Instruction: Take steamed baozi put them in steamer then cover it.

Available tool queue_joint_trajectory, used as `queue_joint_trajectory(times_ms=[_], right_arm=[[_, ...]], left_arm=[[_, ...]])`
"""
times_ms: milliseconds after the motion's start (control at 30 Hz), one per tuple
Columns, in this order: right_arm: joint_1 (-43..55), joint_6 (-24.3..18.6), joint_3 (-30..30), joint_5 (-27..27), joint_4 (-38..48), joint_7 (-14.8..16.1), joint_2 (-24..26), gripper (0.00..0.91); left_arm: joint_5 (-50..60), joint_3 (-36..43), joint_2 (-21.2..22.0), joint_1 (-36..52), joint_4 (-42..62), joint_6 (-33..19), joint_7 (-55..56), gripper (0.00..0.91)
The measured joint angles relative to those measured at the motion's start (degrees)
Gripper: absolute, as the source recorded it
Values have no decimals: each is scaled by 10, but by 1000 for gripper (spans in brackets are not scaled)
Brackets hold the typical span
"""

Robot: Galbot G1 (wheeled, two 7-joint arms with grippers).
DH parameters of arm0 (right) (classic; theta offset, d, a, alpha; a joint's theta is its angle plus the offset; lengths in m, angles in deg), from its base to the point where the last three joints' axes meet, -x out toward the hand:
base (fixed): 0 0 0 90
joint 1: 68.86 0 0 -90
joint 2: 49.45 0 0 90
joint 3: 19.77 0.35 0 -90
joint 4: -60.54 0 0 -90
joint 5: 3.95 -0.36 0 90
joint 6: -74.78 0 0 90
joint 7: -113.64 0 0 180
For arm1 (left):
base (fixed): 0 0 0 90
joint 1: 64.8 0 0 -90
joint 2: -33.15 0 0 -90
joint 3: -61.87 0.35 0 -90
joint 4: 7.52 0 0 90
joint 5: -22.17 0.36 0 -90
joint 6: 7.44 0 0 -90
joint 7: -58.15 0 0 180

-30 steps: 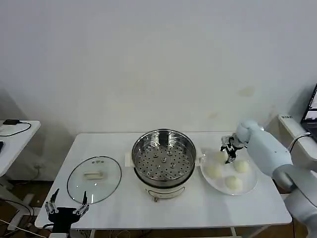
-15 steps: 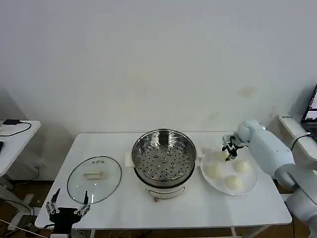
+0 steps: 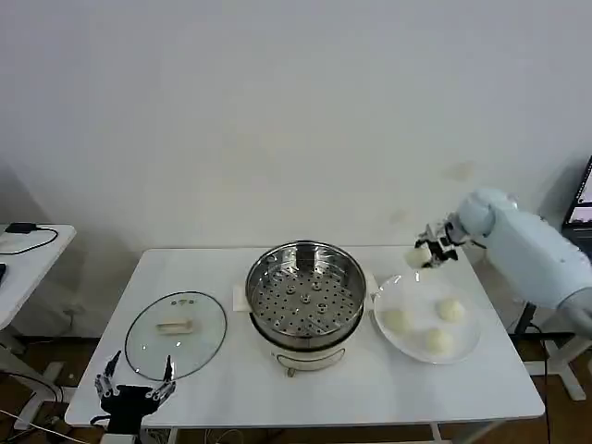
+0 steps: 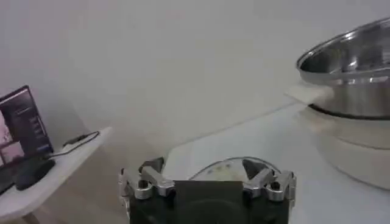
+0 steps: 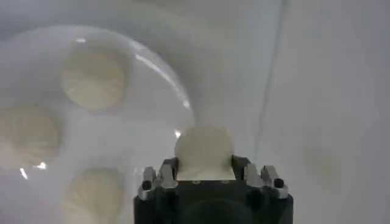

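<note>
My right gripper (image 3: 425, 254) is shut on a cream-white steamed baozi (image 3: 418, 256) and holds it in the air above the far edge of a white plate (image 3: 412, 333). The wrist view has that baozi (image 5: 204, 152) clamped between the gripper's (image 5: 204, 165) jaws, over the plate (image 5: 149, 131). Three more baozi (image 3: 396, 318) lie on the plate. The shiny steamer (image 3: 306, 294) stands open at the table's middle, its perforated tray bare. The glass cover (image 3: 176, 332) lies flat left of it. My left gripper (image 3: 137, 388) hangs open off the table's near-left corner, with the cover (image 4: 225, 167) beyond its (image 4: 207, 182) tips.
A white table (image 3: 481, 393) carries everything. A side desk (image 3: 28, 245) with a cable stands at far left, a second desk edge at far right. A monitor (image 4: 21, 125) sits on the side desk in the left wrist view.
My right gripper closed on one baozi on the plate and lifted it up and back, leaving three on the plate. The left gripper shifted slightly.
</note>
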Motion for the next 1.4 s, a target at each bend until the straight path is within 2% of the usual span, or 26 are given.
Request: queue_joint_trajectory(times_ms=[233, 433, 700, 1000, 1400], right_arm=[[84, -9, -80, -65, -57, -12, -7, 584], [140, -25, -146, -115, -95, -29, -34, 584], [177, -56, -220, -138, -137, -51, -85, 584], [182, -112, -281, -94, -156, -80, -130, 584], [155, -189, -297, 12, -124, -118, -173, 584]], left_arm=[[-3, -2, -3, 0, -2, 1, 0, 907], [-8, -8, -4, 1, -2, 1, -1, 907], [-13, -18, -2, 2, -2, 3, -2, 907], [-17, -25, 0, 6, 1, 3, -2, 907], [-19, -29, 2, 12, 4, 3, -3, 907]])
